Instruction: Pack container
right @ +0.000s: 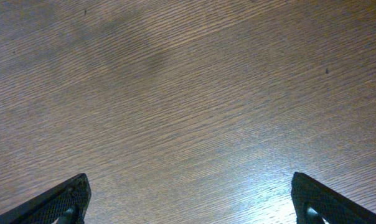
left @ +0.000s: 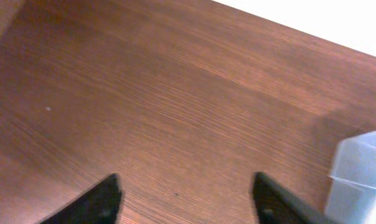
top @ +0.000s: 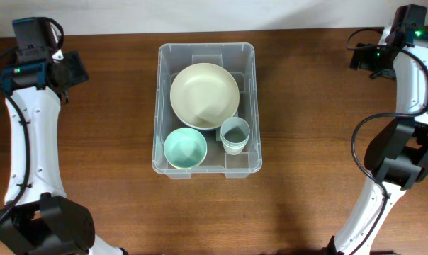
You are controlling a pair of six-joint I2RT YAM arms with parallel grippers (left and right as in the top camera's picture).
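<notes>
**Now, finish the packing without disturbing the container**

Apparently the packing is close to its end, so the step in hand is, as I judge it, a clean retreat of both arms.

The container stands in the middle of the worktop. Inside it lie a big cream bowl, a small green bowl and a pale cup.

The left fingers are parted and hold nothing; only bare wood shows between them. The right fingers are spread very wide and are also empty.

Both arms are at the far corners, well apart from the container. One corner of the container shows at the edge of the left wrist view, so this arm should move away from that side, not across it. It is better to keep the fingers above the wood and to move slowly, because a push on the wall could shift the bowls.
</notes>
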